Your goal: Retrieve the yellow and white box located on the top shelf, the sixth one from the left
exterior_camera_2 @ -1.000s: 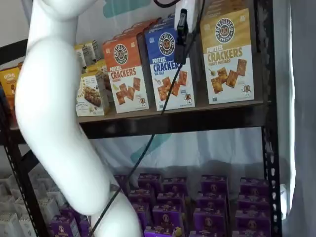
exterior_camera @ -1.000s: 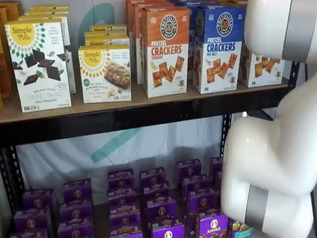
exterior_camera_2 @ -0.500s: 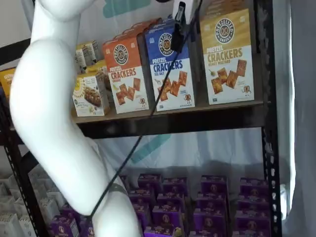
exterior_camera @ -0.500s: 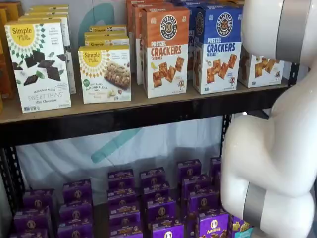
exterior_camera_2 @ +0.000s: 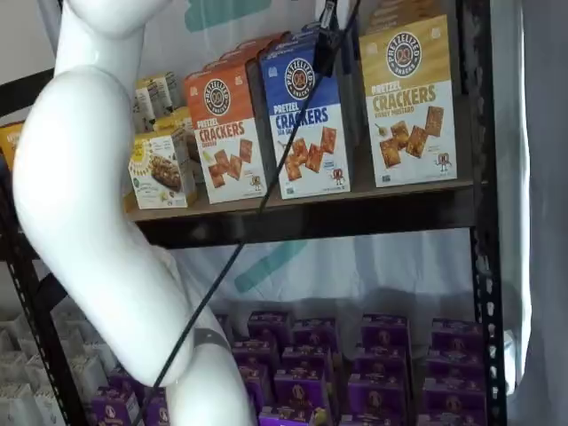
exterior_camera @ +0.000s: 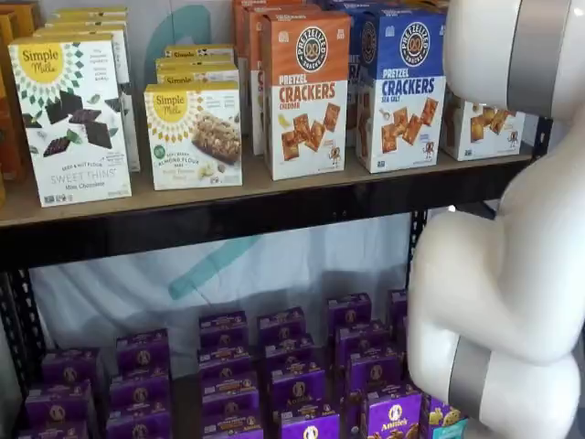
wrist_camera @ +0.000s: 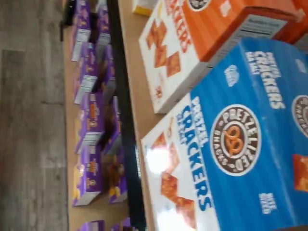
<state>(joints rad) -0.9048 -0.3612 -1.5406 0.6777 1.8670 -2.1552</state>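
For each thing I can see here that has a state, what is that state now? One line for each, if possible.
yellow and white box: upright on the top shelf, not gripped.
blue Sea Salt box: upright, beside the yellow one.
orange Cheddar box: upright.
Simple Mills boxes: upright, facing front.
purple boxes: standing in rows on the lower shelf.
gripper: only a dark part shows at the top edge; open or shut cannot be told.

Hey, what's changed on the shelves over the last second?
Only the arm moved: the tool rose toward the picture's top edge in a shelf view, in front of the blue box. Nothing was gripped or released. The yellow and white box and its neighbours stayed put on the top shelf.
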